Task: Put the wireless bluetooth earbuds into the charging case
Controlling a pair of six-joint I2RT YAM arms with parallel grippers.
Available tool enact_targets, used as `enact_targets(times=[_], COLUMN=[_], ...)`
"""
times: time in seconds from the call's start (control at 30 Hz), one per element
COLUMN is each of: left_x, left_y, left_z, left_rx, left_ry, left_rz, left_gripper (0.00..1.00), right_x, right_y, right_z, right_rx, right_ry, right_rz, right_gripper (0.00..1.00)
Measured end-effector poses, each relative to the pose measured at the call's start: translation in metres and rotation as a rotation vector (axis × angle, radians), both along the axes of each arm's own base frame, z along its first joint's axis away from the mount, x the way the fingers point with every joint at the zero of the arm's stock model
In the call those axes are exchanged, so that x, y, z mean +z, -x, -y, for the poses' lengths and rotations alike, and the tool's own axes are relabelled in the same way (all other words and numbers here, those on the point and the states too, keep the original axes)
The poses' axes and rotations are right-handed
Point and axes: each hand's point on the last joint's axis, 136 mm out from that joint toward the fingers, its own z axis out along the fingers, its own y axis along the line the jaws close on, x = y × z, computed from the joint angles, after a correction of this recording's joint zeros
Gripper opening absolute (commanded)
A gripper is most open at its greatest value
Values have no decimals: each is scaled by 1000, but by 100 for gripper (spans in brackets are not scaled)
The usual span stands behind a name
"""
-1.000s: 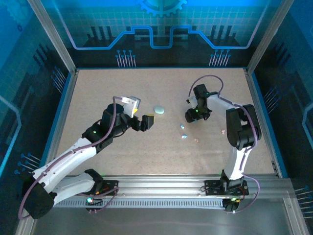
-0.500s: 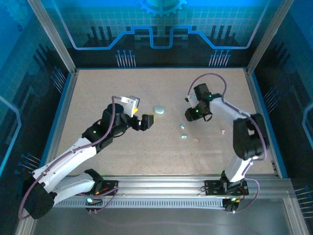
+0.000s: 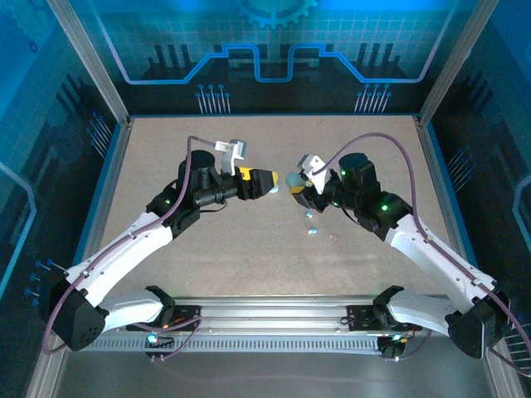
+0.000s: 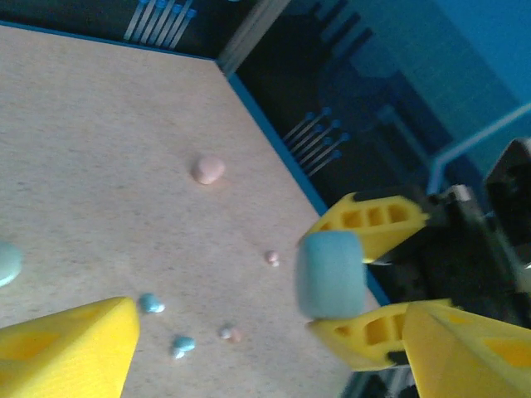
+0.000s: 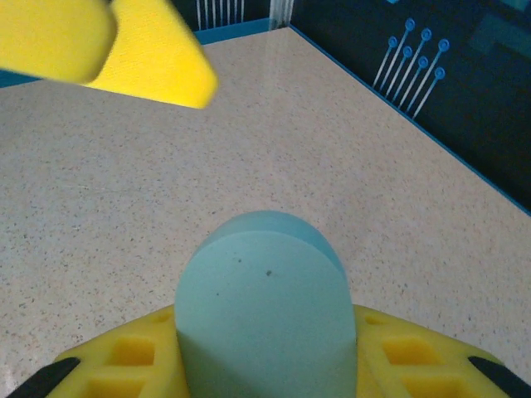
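Handover is how I read this. Nearest my left wrist camera, the left claw [image 3: 268, 181] stands spread, a yellow finger [image 4: 70, 348] low on each side and nothing between them. Just beyond, the right claw [image 3: 297, 186] is pinching a blue pod [image 4: 330, 274] by its flanks. The pod is lifted off the bench [image 3: 207, 257] and faces my open fingers, and the two claws are near but apart. I take the pod for the charging case, though I can't make out a lid seam. So I judge the step in hand to be presenting the case, with no bud seated yet. Next I'd want the left claw to bracket the pod's free end squarely, to steady it or work the lid, since that smooth shell could slip or twist.

The earbuds [image 4: 150, 303] all lie loose on the bench, below and past the pod. Counting outward in the left wrist view, there are two bluish bits nearest, one pinkish bit [image 4: 231, 334] beside them, and another pinkish bit [image 4: 271, 258] farther on, which makes four. Farthest sits one pink pod [image 4: 208, 169]. A pale teal shape [image 4: 7, 264] is cut by the frame edge, and I can't tell what it is.
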Motion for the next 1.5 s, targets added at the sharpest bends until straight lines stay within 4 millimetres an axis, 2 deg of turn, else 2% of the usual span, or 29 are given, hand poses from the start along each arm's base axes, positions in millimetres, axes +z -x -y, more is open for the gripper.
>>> enact_targets(times=[0.27, 0.5, 0.6, 0.7, 0.87, 0.93, 1.0, 1.1, 1.2, 1.3, 1.4, 1.5], left_x=[5, 1, -3, -6, -8, -6, -5, 2, 13, 22, 25, 27], left_y=[10, 12, 11, 11, 10, 10, 9, 9, 14, 17, 18, 19], left_z=[20, 35, 38, 42, 41, 41, 40, 38, 34, 33, 34, 35], left_rx=[-93, -131, -136, -143, -137, -130, -113, -86, -66, -57, -58, -62], left_ry=[40, 34, 28, 22, 3, 6, 21, 78, 154, 224, 268, 295], left_rz=[-33, -52, -63, -73, -84, -84, -103, -140, -171, -198, -230, -254], left_gripper=[70, 52, 48, 39, 14, 6, 4, 2, 2, 1, 1, 1], right_x=[5, 11, 13, 13, 13, 14, 16, 16, 7, 5, 21, 35], right_y=[6, 9, 9, 10, 9, 8, 8, 13, 20, 17, 10, 13], right_z=[-12, -18, -21, -23, -23, -23, -23, -17, -9, -2, 2, -2], right_rx=[51, 71, 75, 76, 67, 59, 59, 57, 61, 50, 36, 62], right_ry=[12, 2, -2, 1, 11, 11, 5, -8, -15, -40, -96, -145], right_rz=[56, 84, 94, 102, 111, 119, 147, 234, 307, 325, 366, 404], right_gripper=[28, 29, 29, 30, 34, 43, 55, 65, 66, 65, 65, 63])
